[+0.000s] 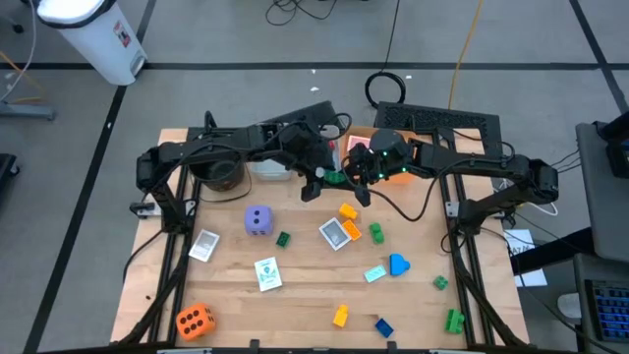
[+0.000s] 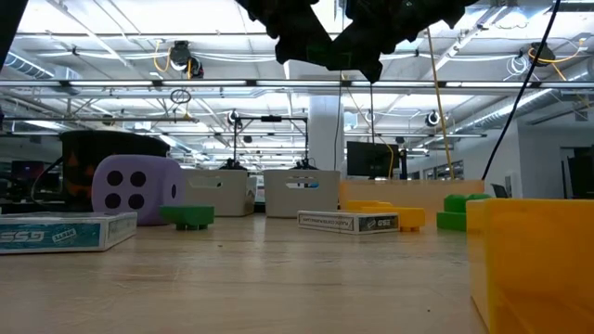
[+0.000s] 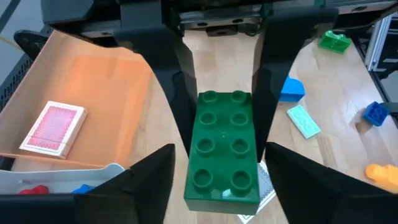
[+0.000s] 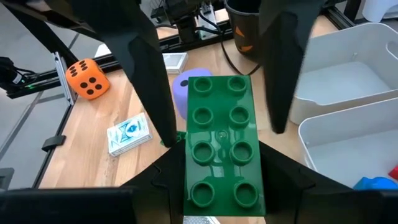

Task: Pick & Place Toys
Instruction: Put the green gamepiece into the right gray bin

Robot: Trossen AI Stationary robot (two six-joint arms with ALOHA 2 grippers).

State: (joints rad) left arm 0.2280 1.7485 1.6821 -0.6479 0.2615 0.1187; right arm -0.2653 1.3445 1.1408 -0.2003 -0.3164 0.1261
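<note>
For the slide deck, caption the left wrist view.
Both tools meet on a green brick above the table, the orange tray with a red-backed card beside.

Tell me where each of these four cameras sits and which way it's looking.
High: overhead, straight down on the table; both arms show.
Low: table height, level across; arm parts hang above.
Left wrist: looks past its own fingers at the green brick.
Right wrist: past its own fingers at that brick.
Shared: both wrist views show the brick with both grippers around it; high and low share the purple die.
</note>
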